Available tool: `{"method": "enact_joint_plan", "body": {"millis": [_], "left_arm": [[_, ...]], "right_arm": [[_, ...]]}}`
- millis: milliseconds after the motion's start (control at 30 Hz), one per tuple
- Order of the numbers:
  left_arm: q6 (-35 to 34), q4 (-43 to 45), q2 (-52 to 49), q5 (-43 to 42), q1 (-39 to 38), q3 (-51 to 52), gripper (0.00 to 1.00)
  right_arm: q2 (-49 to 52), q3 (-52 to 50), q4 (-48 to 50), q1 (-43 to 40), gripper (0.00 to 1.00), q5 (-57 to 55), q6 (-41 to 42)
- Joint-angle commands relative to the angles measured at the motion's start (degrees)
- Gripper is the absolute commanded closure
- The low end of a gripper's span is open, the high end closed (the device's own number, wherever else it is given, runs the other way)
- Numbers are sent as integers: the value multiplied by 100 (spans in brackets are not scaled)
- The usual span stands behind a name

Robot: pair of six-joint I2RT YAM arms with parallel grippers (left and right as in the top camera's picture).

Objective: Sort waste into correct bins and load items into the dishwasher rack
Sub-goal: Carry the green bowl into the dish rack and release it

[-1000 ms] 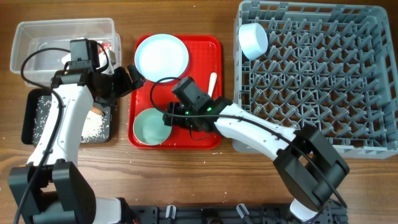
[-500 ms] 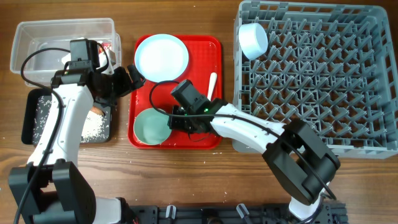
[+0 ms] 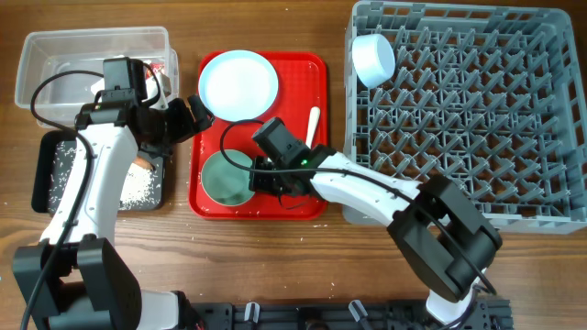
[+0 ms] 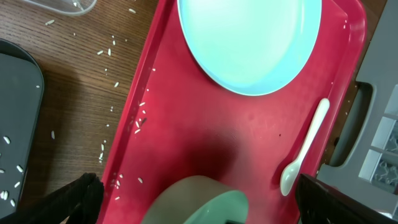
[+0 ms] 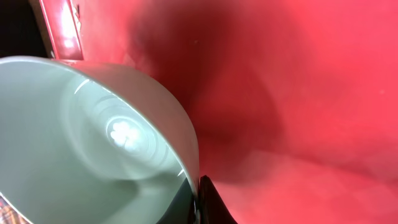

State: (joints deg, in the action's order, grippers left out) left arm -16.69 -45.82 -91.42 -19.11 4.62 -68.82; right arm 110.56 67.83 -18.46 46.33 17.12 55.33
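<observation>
The right claw (image 3: 260, 174) is clenched on the rim of the pale green bowl (image 3: 223, 181). The bowl is tipped up on the red tray (image 3: 316, 69), at the end of the tray closest to the robot's edge of the worktop (image 3: 229, 261). The left claw (image 3: 197, 115) is spread wide and holds nothing, over the tray's left side. The plate (image 3: 238, 81) and the white spoon (image 3: 313, 124) lie on the tray. The pale blue bowl (image 3: 374, 60) sits in the far left corner of the rack.
</observation>
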Motion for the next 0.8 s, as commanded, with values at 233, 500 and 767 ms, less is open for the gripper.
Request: {"method": "enact_joint_plan", "body": {"millis": [233, 500, 767], "left_arm": [[-9, 17, 46, 15, 15, -74, 0], [-7, 17, 46, 15, 15, -74, 0], [-9, 17, 46, 15, 15, -74, 0]], "right_arm": [[-2415, 66, -1377, -409, 96, -2846, -1331], [-2944, 105, -3156, -999, 96, -7348, -1650], [-1950, 105, -2131, -1180, 96, -9558, -5099]]}}
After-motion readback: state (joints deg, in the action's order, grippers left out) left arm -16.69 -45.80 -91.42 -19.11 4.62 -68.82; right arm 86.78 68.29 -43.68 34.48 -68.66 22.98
